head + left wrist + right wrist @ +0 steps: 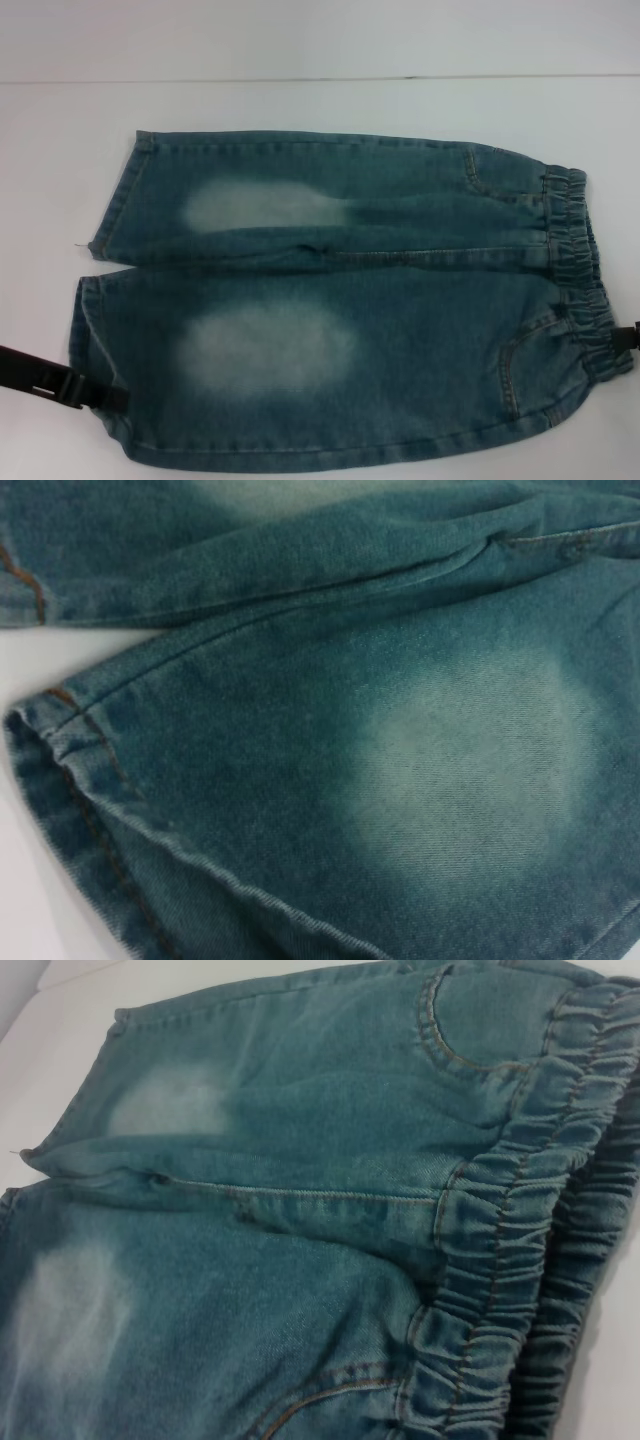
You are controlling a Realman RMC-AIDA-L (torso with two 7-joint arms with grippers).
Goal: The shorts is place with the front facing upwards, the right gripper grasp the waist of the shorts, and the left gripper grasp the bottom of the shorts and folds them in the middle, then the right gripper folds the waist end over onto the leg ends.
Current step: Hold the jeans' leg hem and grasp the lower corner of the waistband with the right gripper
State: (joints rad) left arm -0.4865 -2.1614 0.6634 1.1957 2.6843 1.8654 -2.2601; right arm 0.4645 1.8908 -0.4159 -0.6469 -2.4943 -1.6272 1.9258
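You had the shorts (340, 300) spread flat across the white table (300, 105), filling most of the head view, with the leg ends (105, 270) toward the left of the frame and the waist of the shorts (580, 280) running down the right side as a gathered, puckered band. Two pale faded patches showed on the thighs, one in the upper middle and a larger one lower left of centre, and a loose thread hung off the upper hem at the left edge. The left gripper (110, 397) reached in from the lower left corner of the head view, its black tip touching the lower leg's hem; you could not tell from any view whether its jaws were wide, narrow or pinching the cloth. The right gripper (632, 338) was only a small black sliver at the right edge of that frame, right against the lower part of the elastic band, and its jaw state could not be read either. Your left wrist view was filled with denim: a stitched hem (70, 780) at the lower left over bare table, and a faded patch right of centre. Your right wrist view showed the ruffled waistband (520, 1250) down the right side, a curved pocket seam at the upper right, and the centre seam crossing the middle
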